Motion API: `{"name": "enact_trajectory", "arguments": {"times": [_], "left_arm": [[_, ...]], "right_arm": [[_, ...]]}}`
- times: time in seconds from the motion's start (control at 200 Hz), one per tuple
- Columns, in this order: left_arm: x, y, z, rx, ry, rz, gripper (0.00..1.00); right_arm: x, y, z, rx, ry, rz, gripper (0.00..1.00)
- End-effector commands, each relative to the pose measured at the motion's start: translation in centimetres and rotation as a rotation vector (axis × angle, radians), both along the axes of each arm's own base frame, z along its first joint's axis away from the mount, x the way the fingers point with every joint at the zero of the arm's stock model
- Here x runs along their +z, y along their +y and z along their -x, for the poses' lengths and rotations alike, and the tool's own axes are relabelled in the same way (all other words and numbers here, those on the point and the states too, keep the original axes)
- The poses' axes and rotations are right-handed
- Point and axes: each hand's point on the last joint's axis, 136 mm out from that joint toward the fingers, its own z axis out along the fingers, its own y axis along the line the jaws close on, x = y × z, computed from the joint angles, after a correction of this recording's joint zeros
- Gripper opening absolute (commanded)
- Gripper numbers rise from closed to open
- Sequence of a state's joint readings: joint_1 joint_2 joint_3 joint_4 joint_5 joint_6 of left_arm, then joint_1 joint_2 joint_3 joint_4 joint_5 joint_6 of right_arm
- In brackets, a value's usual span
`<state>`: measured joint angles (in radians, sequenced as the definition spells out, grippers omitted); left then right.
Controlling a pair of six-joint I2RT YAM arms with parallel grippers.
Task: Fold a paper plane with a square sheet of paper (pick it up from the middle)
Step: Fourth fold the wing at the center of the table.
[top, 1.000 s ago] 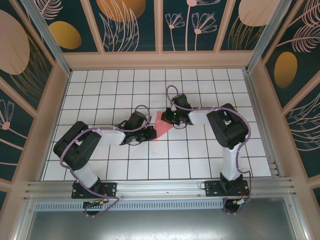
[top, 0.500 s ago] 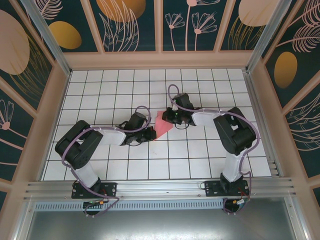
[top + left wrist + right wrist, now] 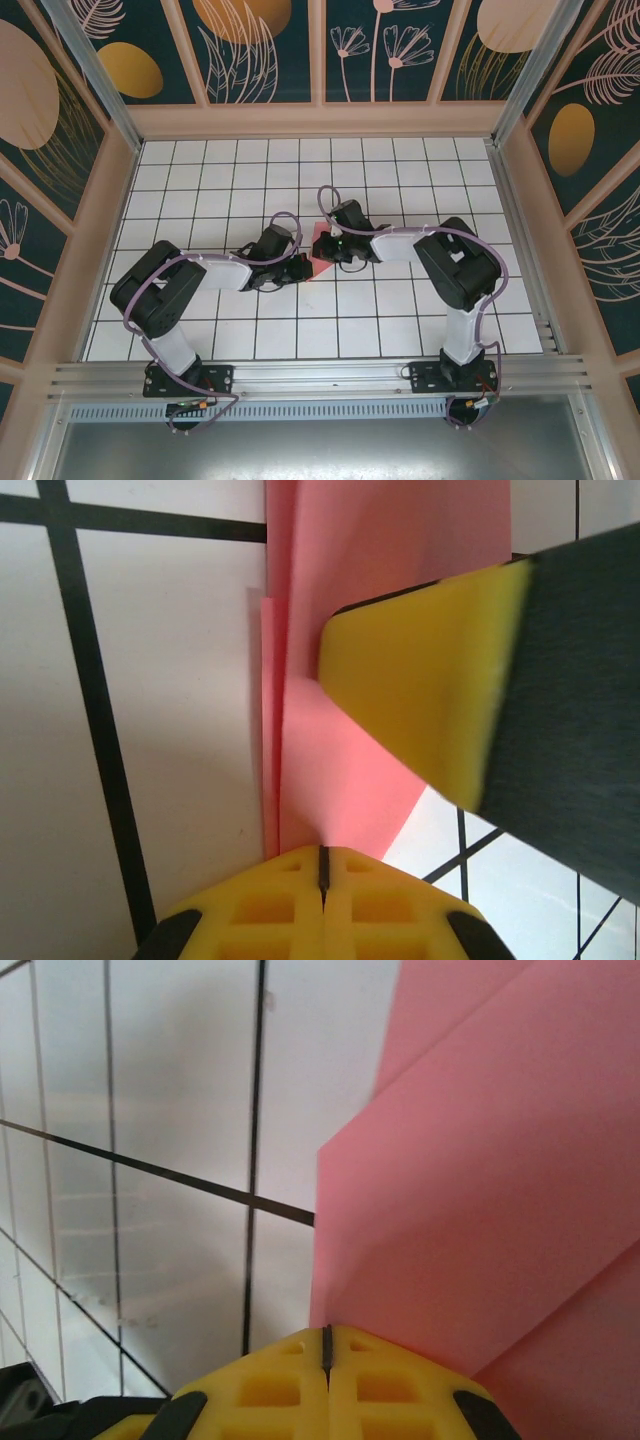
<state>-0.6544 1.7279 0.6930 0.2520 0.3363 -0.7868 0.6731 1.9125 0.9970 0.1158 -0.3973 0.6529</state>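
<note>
Shift: right gripper (image 3: pixel 326 1338) now sits nearer left gripper (image 3: pixel 322 864).
Fingers: both pairs pressed together, tips on paper.
Sheet: square sheet of paper (image 3: pixel 480 1210), folded flat, touching left gripper's tip.
Handling: light, limp, slippery; probably best pinched at a free edge.

Two black-and-white arms (image 3: pixel 200 272) trail purple cables (image 3: pixel 326 192) and end in yellow claw fingers (image 3: pixel 260 900).

No readable text or labels.

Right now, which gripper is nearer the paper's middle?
Right. The right gripper, shut, rests on the paper partway in; the left gripper, also shut, sits at its edge.
</note>
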Motion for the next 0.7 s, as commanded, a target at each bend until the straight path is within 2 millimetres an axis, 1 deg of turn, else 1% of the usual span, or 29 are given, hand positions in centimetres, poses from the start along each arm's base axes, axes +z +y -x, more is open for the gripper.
{"name": "enact_trajectory", "arguments": {"times": [0.0, 0.07, 0.16, 0.18, 0.235, 0.28, 0.33, 0.405, 0.52, 0.575, 0.585, 0.6, 0.696], "left_arm": [[-2.7, 1.8, 1.5, 0.004, 0.056, -0.091, 0.0], [-2.2, 1.5, 1.3, 0.001, 0.043, -0.078, 0.0], [-0.9, 0.8, 0.8, -0.008, 0.002, -0.031, 0.0], [0.6, 0.4, 0.4, -0.011, -0.036, 0.006, 0.0], [2.6, -0.2, -0.2, -0.006, -0.09, 0.061, 0.0], [3.7, -0.4, -0.7, 0.002, -0.12, 0.075, 0.0], [4.0, -0.3, -1.1, 0.009, -0.135, 0.065, 0.0], [3.2, -0.3, -1.1, 0.007, -0.117, 0.044, 0.0], [1.3, -0.6, -0.4, -0.012, -0.051, 0.047, 0.0], [1.4, -0.7, -0.3, -0.014, -0.044, 0.055, 0.0], [0.6, -0.6, -0.1, -0.015, -0.028, 0.042, 0.0], [0.2, -0.5, 0.0, -0.014, -0.019, 0.035, 0.0], [-0.6, 0.0, 0.2, -0.002, -0.005, 0.002, 0.0]], "right_arm": [[-1.9, -0.7, 0.1, -0.003, 0.024, 0.041, 0.0], [-2.5, -1.1, 0.3, -0.009, 0.035, 0.054, 0.0], [-2.9, -1.5, 0.4, -0.014, 0.036, 0.07, 0.0], [-2.9, -1.6, 0.4, -0.014, 0.037, 0.073, 0.0], [-3.0, -1.7, 0.5, -0.013, 0.039, 0.075, 0.0], [-2.9, -1.7, 0.5, -0.012, 0.038, 0.075, 0.0], [-2.9, -1.7, 0.5, -0.013, 0.036, 0.073, 0.0], [-2.6, -1.5, 0.5, -0.012, 0.035, 0.063, 0.0], [-2.4, -1.4, 0.4, -0.013, 0.032, 0.053, 0.0], [-2.3, -1.3, 0.4, -0.014, 0.032, 0.049, 0.0], [-2.2, -1.3, 0.4, -0.014, 0.031, 0.047, 0.0], [-2.2, -1.3, 0.4, -0.014, 0.031, 0.045, 0.0], [-1.8, -1.2, 0.3, -0.015, 0.024, 0.038, 0.0]]}}
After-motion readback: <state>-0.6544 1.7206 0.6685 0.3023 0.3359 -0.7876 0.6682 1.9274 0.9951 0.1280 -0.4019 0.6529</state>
